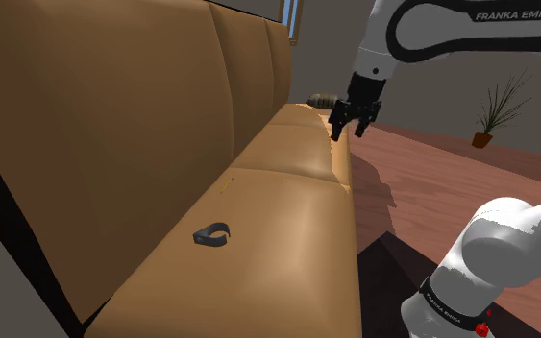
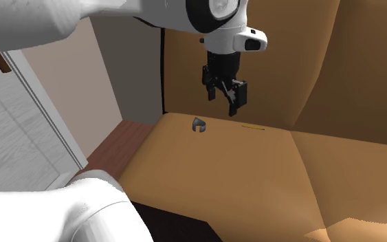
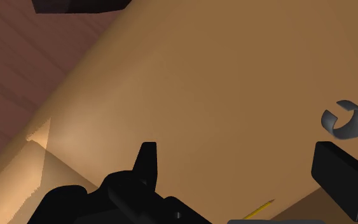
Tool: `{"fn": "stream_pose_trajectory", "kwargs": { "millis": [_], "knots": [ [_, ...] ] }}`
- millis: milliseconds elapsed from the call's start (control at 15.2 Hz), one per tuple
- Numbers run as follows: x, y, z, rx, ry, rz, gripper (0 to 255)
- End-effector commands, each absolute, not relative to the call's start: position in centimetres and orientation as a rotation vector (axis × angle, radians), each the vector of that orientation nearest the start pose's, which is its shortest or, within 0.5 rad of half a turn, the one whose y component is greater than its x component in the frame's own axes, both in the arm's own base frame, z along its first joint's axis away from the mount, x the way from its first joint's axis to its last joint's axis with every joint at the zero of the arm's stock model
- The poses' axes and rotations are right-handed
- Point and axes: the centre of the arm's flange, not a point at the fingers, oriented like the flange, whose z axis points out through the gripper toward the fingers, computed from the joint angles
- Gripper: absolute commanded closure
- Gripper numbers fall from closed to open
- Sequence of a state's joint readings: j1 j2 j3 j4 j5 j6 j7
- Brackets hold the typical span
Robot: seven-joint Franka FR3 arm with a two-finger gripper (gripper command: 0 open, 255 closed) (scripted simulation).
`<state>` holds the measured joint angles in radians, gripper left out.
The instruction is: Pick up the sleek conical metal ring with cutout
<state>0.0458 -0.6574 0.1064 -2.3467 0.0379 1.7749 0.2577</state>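
— Where is your pincer [image 1: 347,134] in relation to the sofa [image 1: 287,221]?

— It hangs in the air above the sofa's seat, pointing down and touching nothing. In the second exterior view it [image 2: 229,104] shows in front of the sofa's backrest.

— How far open is it?

— Wide. In the wrist view my two black fingers [image 3: 147,159] stand well apart, with bare tan cushion [image 3: 203,83] between them. I have hold of nothing.

— And the ring?

— The ring [image 1: 213,234] lies on the sofa's seat, on an end cushion, nearer the backrest than the front edge. It is dark grey, with a gap cut out of its band. From my hand it [image 3: 348,121] sits outside the gap of my fingers, off beyond one of them and apart from it.

— Anything else on the sofa?

— A thin yellow pencil [image 3: 259,209] lies on the seat at the foot of the backrest, near the ring [image 2: 198,124] but not touching it.
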Motion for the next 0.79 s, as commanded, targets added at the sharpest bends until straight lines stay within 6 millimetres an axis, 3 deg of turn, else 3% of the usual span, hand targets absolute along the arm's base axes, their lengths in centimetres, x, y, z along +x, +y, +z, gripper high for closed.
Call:
{"fn": "stream_pose_trajectory", "kwargs": {
  "millis": [0,726],
  "knots": [
    [37.0,8.3,55.1,-3.147,0.198,-0.127,0],
    [44.0,17.3,45.5,-3.171,0.153,-0.071,0]
  ]
}}
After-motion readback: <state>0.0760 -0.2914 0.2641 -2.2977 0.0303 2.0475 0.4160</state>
